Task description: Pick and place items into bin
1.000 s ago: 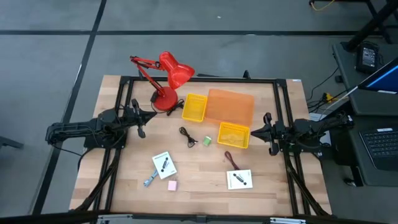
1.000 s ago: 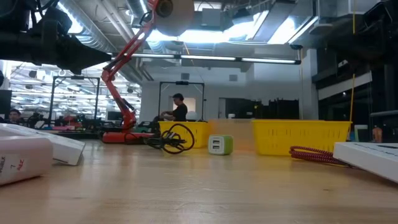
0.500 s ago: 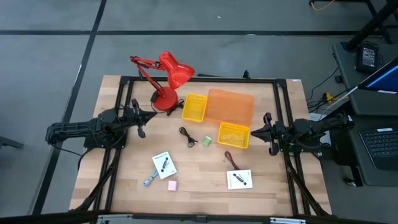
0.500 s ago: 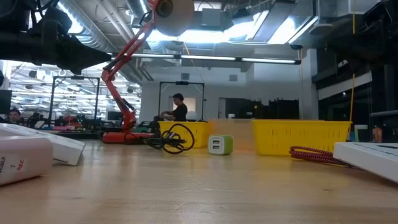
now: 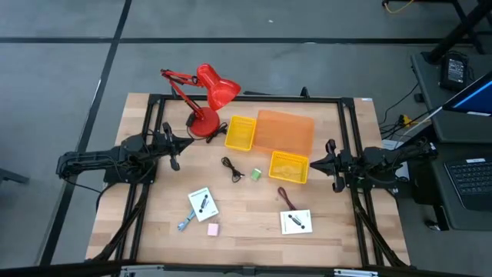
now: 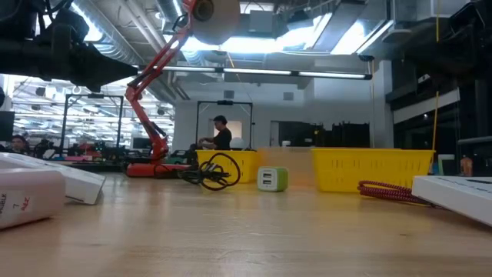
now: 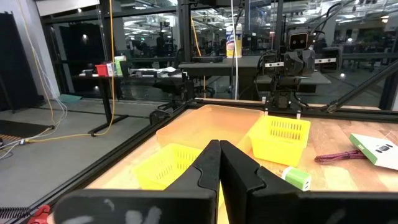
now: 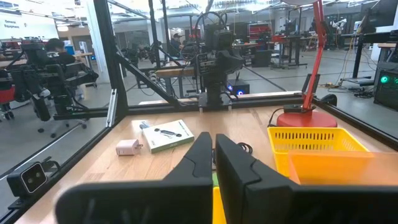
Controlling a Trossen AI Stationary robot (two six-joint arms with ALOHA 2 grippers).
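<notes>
The loose items lie spread over the near half of the wooden table (image 5: 254, 231), all outside the bins. A black cable (image 5: 230, 166) is coiled near the middle, with a small green block (image 5: 255, 175) just to its right. To the near left of them a white card with black marks (image 5: 203, 204) lies flat, a bluish-grey tool (image 5: 184, 225) at its near left corner and a tiny pink block (image 5: 213, 229) just beyond its near edge. Toward the right, a maroon cord (image 5: 287, 197) runs from near the small bin down to a second white card (image 5: 296, 221). Three bins sit together farther back: a yellow bin (image 5: 241, 132) on the left, a wider orange bin (image 5: 284, 131) touching its right side, and another yellow bin (image 5: 289, 167) just nearer than the orange one. A red desk lamp (image 5: 206, 98) stands at the far left corner, its base beside the left yellow bin. The left gripper (image 5: 174, 148) hangs at the table's left edge, its fingers pressed together, well apart from every item. The right gripper (image 5: 330, 163) is at the right edge, just right of the nearer yellow bin, fingers likewise closed together and holding nothing. In the low view a person (image 6: 221, 132) shows in the room far behind the table.
</notes>
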